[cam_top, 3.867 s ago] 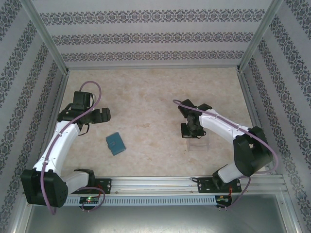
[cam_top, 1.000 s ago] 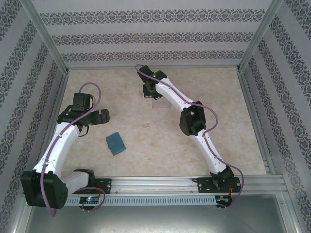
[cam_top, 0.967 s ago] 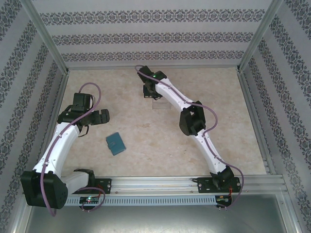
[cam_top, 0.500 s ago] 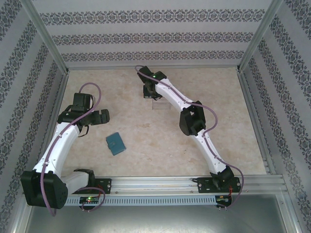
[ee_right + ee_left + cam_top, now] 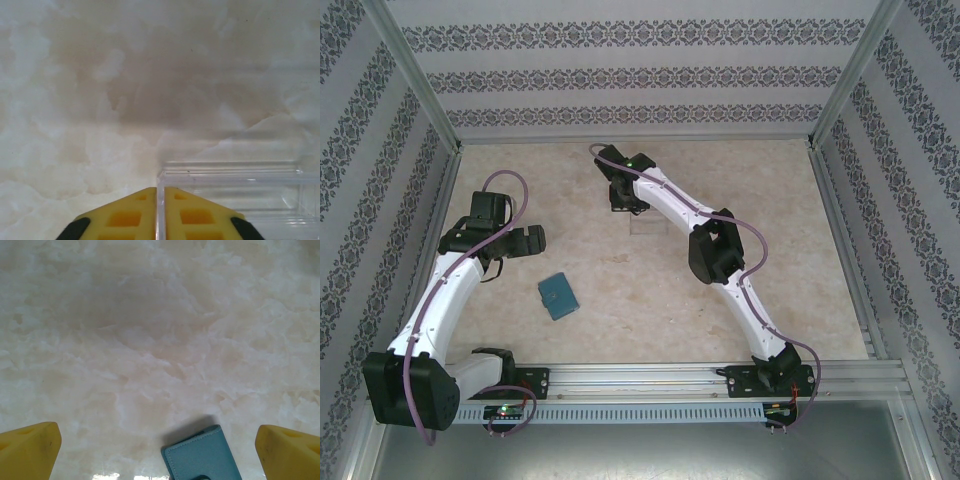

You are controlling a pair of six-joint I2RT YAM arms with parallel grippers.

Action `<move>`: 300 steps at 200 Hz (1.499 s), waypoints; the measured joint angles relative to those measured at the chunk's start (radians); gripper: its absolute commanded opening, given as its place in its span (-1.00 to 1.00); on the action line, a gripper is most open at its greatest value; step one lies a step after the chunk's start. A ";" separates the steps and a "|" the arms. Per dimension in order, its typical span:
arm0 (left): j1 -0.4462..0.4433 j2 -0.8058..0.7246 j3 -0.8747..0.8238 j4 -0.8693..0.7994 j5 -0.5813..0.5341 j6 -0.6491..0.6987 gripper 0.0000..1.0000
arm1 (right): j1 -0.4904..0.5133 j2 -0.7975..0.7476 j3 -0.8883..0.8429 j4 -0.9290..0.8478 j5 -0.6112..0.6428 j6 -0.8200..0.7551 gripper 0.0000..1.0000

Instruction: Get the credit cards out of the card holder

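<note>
Holder (image 5: 557, 296) lies closed toward the table's (image 5: 780, 200) near edge, left of centre, near my left gripper (image 5: 527, 239), fingers wide apart. Right gripper (image 5: 161, 212) seems pinched on the box (image 5: 235, 192) wall by the far edge; I'd release fully, then lift straight.

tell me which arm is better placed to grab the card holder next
Left. The left gripper is open and hangs close to the closed card holder, seen between its fingers. The right gripper is across the table, pinching the box wall.
</note>
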 measured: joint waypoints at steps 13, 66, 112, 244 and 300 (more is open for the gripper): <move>0.000 0.005 0.000 -0.002 0.000 0.000 1.00 | 0.000 0.000 0.000 -0.004 0.000 0.001 -0.57; -0.001 0.050 0.000 -0.034 0.023 -0.047 1.00 | 0.000 -0.023 -0.001 -0.027 0.000 -0.003 -0.48; -0.042 0.098 0.001 -0.076 0.052 -0.164 1.00 | 0.000 -0.154 -0.067 -0.023 -0.012 -0.006 -0.47; -0.365 0.171 -0.200 -0.065 0.020 -0.617 1.00 | 0.000 -0.387 -0.377 0.080 -0.064 -0.056 -0.48; -0.388 0.263 -0.214 0.019 0.023 -0.679 1.00 | -0.001 -0.412 -0.411 0.101 -0.073 -0.063 -0.48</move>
